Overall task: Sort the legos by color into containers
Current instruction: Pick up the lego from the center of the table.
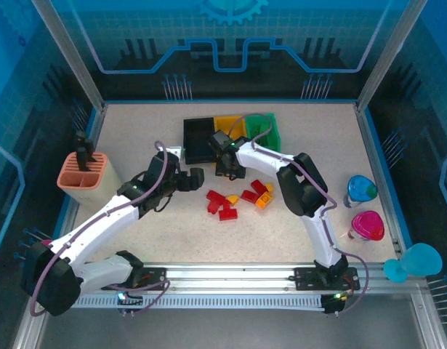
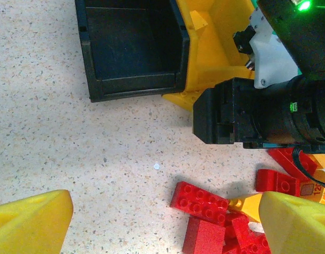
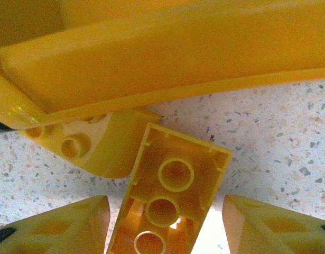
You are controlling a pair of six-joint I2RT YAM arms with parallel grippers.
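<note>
Right gripper (image 3: 165, 222): jaws spread astride upturned yellow brick (image 3: 167, 196), lying just beside yellow bin (image 3: 178, 58); gap shows on one side. Close squarely on long sides, lift clear of rim. Left gripper (image 2: 162, 222): spread, empty, near red bricks (image 2: 202, 203).

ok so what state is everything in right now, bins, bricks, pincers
black bin, upright, looks empty
yellow bin, upright, contents unclear
green bin, upright, contents unclear
yellow brick, upside down beside yellow bin
red bricks, loose on table, unsorted
left pincer, open, empty
right pincer, open around yellow brick, not gripping
</note>
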